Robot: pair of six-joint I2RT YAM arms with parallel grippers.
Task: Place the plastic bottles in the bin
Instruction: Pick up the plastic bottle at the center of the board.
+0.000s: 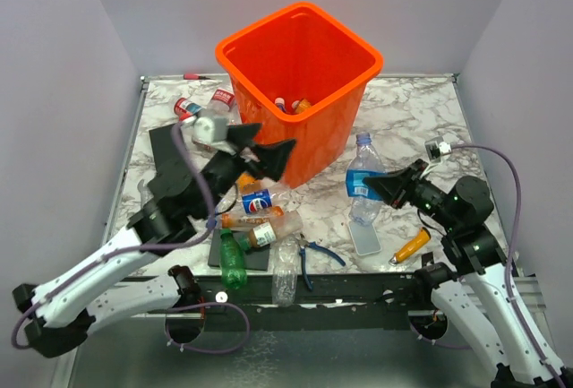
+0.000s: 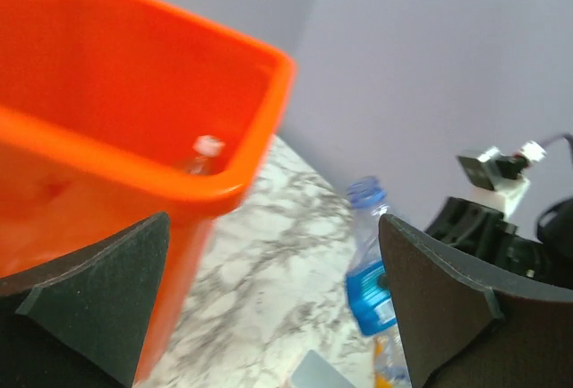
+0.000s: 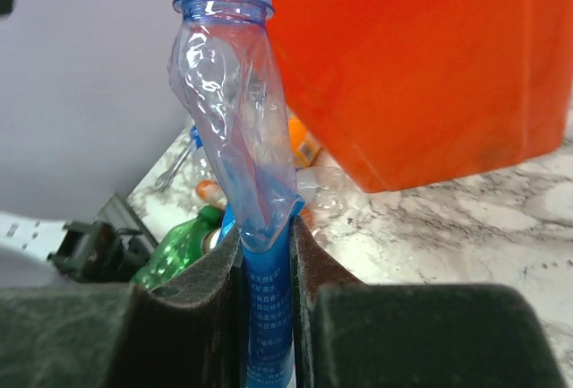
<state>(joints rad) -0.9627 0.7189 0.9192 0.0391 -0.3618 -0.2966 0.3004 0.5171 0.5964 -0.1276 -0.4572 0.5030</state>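
- Orange plastic bin point(image 1: 313, 142), big and square with a rolled rim, sits toward the back of the marble-pattern table point(image 1: 412, 119). A few small bottles point(image 1: 291, 103) are lying down at the bottom of it.
- Right gripper point(image 1: 380, 182) is just to the right of the bin, clenched on a clear plastic bottle with a blue label and blue top point(image 1: 362, 159). The wrist view shows the soft body squashed flat between the pads, with the neck pointing up alongside the bin's wall. Can't tell if the bottle's bottom touches the table.
- Left gripper point(image 1: 267, 140) is spread wide with nothing between the fingers, raised just off the bin's front-left side.
- Front-left of the bin is a loose pile of bottles:
  - a clear blue-label bottle point(image 1: 257, 202)
  - an orange-tinted bottle point(image 1: 255, 219)
  - a green bottle point(image 1: 233, 261)
  - a clear crumpled bottle point(image 1: 285, 271), furthest out from the bin
- Left of the bin, toward the back, are two red-label bottles point(image 1: 192, 108), close together.
- Blue-handled pliers point(image 1: 313, 258) lie out in front of the bin, and an orange-handled tool point(image 1: 410, 246) lies front-right of it, beyond the held bottle.
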